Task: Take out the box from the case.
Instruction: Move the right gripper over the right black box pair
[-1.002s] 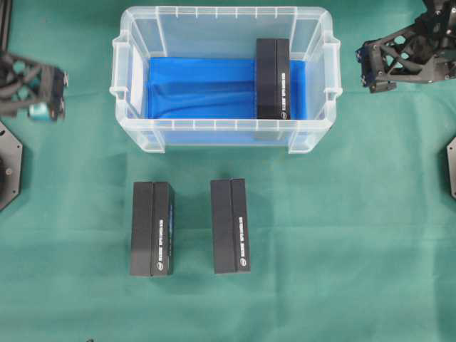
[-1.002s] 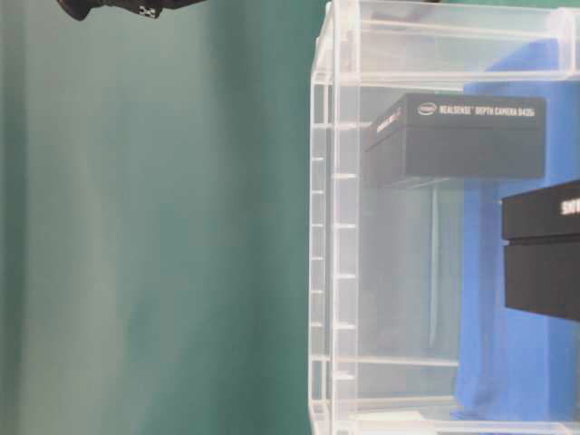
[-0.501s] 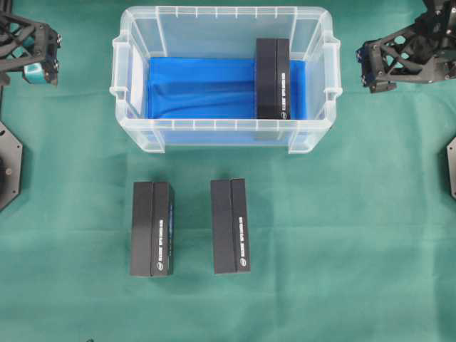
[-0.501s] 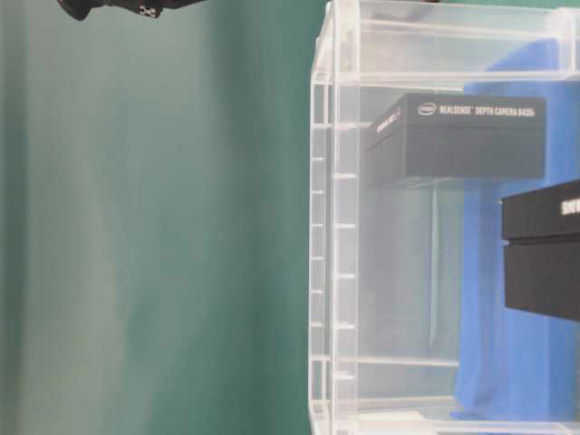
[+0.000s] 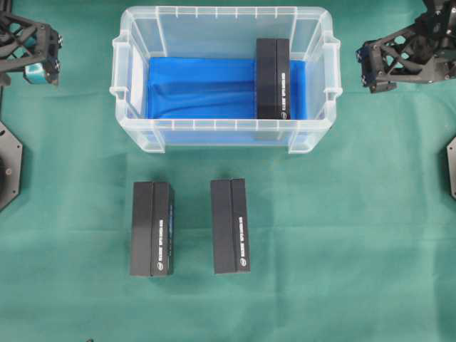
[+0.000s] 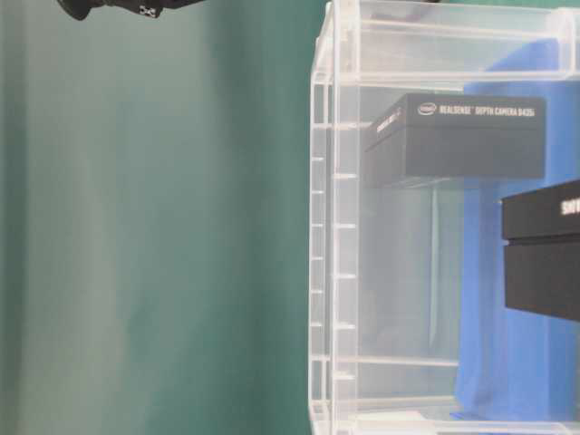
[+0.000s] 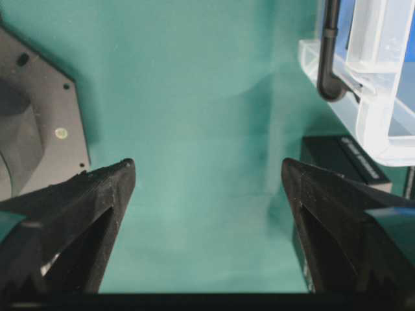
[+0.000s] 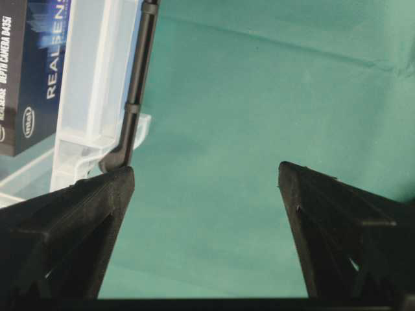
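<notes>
Green cloth [image 5: 342, 235] covers the whole table.

Overhead: case [image 5: 224, 139] sits top centre, blue liner [image 5: 199, 89] on its floor. One black box [image 5: 273, 78] lies inside at the right end, long side running front to back. Two more boxes [image 5: 152, 228] [image 5: 230, 226] lie on the cloth in front of the case, side by side, apart. Left gripper [image 5: 39, 53] hangs at the far left edge, level with the case, well clear of it. Right gripper [image 5: 370, 68] hangs just off the case's right end, not touching.

Table level: case wall [image 6: 331, 227] fills the right half; box [image 6: 458, 136] seen through it, resting on the liner.

Left wrist: fingers [image 7: 97, 201] spread wide, nothing between them, pointing down at bare cloth; case corner [image 7: 376, 129] at upper right.

Right wrist: fingers [image 8: 84, 214] likewise wide apart and empty above cloth; case rim [image 8: 91, 91] at left, box label [image 8: 26, 65] visible behind it.
</notes>
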Action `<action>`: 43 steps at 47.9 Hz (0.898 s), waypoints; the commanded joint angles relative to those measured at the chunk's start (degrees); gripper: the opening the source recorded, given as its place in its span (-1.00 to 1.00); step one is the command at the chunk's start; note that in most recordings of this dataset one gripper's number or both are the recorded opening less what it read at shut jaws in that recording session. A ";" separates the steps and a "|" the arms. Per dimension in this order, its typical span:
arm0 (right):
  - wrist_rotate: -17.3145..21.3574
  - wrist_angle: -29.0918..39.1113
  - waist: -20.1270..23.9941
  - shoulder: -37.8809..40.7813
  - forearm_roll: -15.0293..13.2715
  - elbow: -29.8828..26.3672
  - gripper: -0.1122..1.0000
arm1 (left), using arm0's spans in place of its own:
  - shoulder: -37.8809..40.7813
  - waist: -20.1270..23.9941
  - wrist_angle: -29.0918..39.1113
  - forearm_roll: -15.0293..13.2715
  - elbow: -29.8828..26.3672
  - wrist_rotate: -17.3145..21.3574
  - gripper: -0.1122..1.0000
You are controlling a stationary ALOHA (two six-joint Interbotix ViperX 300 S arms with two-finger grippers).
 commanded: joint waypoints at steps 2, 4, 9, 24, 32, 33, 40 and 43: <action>0.09 -0.09 0.09 -0.79 0.09 -0.88 0.84 | -0.18 0.26 0.09 -0.26 -1.05 0.00 0.94; 0.09 -0.09 0.09 -0.79 0.09 -0.88 0.84 | -0.18 0.18 0.09 -0.26 -1.05 0.00 0.94; 0.70 -0.44 0.09 -0.62 0.09 -1.14 0.84 | -0.18 0.18 0.09 -0.35 -1.05 0.09 0.94; 3.96 -5.01 0.35 3.78 0.09 -4.57 0.84 | -0.18 0.26 0.09 -0.35 -0.79 0.35 0.94; 3.78 -5.54 0.70 8.96 0.09 -9.05 0.84 | -0.18 0.18 -0.09 -0.35 -0.79 0.35 0.94; 3.78 -5.54 0.79 9.58 0.09 -9.67 0.84 | -0.18 0.18 -0.18 -0.35 -0.79 0.35 0.94; 3.52 -5.54 1.14 13.80 0.09 -13.80 0.84 | -0.18 0.09 -0.35 -0.35 -0.70 0.53 0.94; 3.52 -5.63 1.49 15.47 0.09 -15.29 0.84 | -0.18 0.09 -0.44 -0.35 -0.79 0.53 0.94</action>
